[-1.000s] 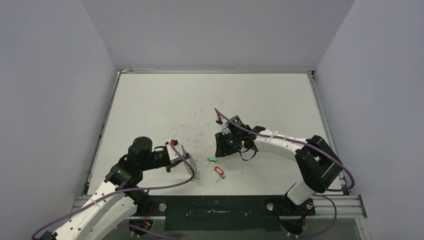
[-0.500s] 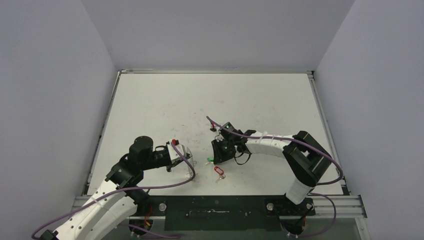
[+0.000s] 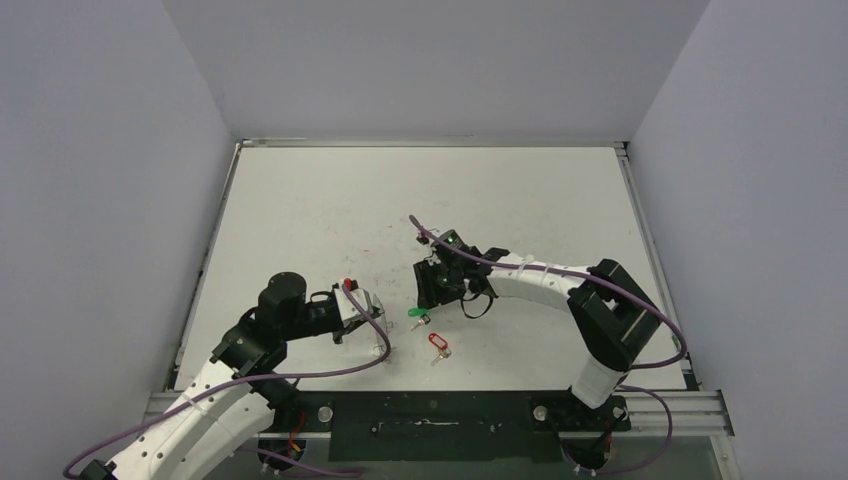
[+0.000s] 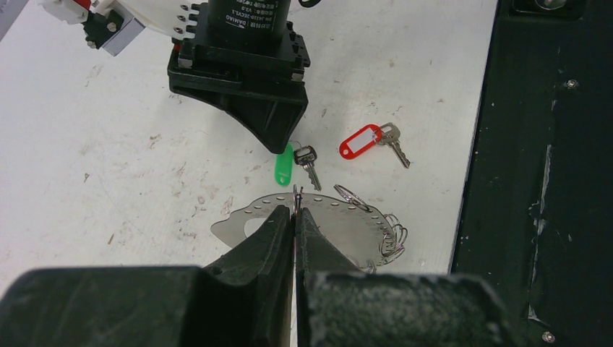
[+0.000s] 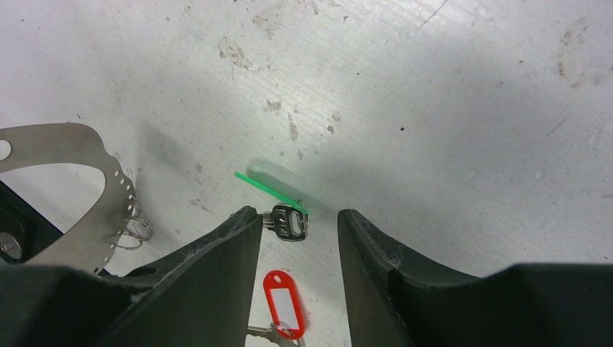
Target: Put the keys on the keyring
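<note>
Top external view: on a white, scuffed table (image 3: 300,220), the left gripper (image 4: 295,217) is clamped onto the flat, silvery, perforated crescent keyring (image 4: 343,223), likely steadying it for threading. The right gripper (image 5: 296,217), jaws apart, straddles the small silver green-tagged key (image 5: 289,221), seemingly ready to pinch it. The red-tagged key (image 4: 361,141) lies nearby.

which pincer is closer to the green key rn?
Right. The right pincer is open with its fingers either side of the green key's head. The left pincer, shut on a perforated plate, sits a short way off beside it.
</note>
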